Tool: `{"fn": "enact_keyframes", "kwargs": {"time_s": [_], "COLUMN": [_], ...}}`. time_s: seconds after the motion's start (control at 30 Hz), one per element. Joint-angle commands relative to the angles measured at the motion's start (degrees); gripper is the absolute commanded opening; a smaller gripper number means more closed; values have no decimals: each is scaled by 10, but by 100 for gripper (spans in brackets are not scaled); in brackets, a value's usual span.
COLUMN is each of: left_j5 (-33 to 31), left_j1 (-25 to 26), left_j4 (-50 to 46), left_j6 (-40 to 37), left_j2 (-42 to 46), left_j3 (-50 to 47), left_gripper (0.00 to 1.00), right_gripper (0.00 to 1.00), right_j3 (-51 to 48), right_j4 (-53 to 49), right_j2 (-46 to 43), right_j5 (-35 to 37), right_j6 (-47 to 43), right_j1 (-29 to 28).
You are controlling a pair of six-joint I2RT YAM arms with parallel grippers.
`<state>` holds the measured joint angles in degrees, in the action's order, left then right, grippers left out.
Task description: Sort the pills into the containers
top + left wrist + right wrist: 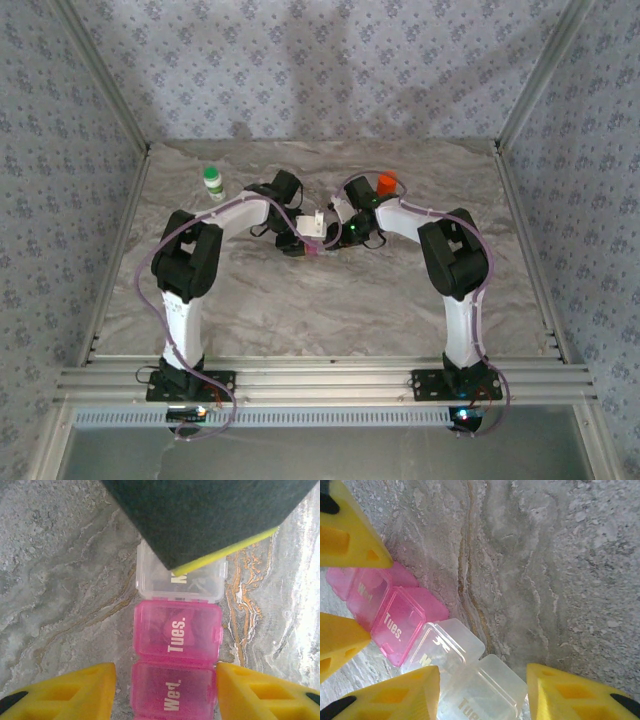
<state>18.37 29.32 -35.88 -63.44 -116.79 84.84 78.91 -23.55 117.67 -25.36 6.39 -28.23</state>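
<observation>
The pill box (317, 230) lies flat at mid-table, a strip with clear and pink lidded sections. In the left wrist view the pill box (175, 635) runs away from me. My left gripper (165, 690) is open and straddles the pink "Wed." section, with a gap at its left finger (75, 695). In the right wrist view my right gripper (482, 690) is shut on the clear end of the pill box (400, 622). The left gripper (380, 599) flanks the pink end. From above, the left gripper (300, 243) and right gripper (336, 232) meet at the box. Loose pills are out of view.
A white bottle with a green cap (213, 180) stands at the back left. An orange-capped bottle (386, 183) stands behind the right arm. The right gripper's dark finger (210, 515) hangs over the box's clear end. Metal rails and patterned walls border the marbled table (330, 310).
</observation>
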Motion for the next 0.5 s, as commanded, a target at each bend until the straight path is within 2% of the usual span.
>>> {"fn": "enact_keyframes", "kwargs": {"time_s": [0.0,0.13,0.17,0.23,0.47], "left_j5": [0,-3,-3,-5,-6], "left_j1": [2,1,2,2,-3], "left_j4": [-12,-25,-26,-57,-149], "left_j6": [-12,-21,-23,-24,-24], "left_j2": [1,-3,-6,-10,-40], "left_j3": [1,6,10,21,87], "left_gripper": [57,54,47,43,36], "right_gripper": [48,48,48,48,48], "right_j3": [-31,-31,-31,-31,-26], "right_j4": [-75,-75,-75,-76,-85], "right_j2": [58,59,59,59,62], "right_j5": [47,47,47,49,71], "right_j6": [-16,-16,-16,-17,-23], "right_j1": [-11,-11,-11,-11,-15]}}
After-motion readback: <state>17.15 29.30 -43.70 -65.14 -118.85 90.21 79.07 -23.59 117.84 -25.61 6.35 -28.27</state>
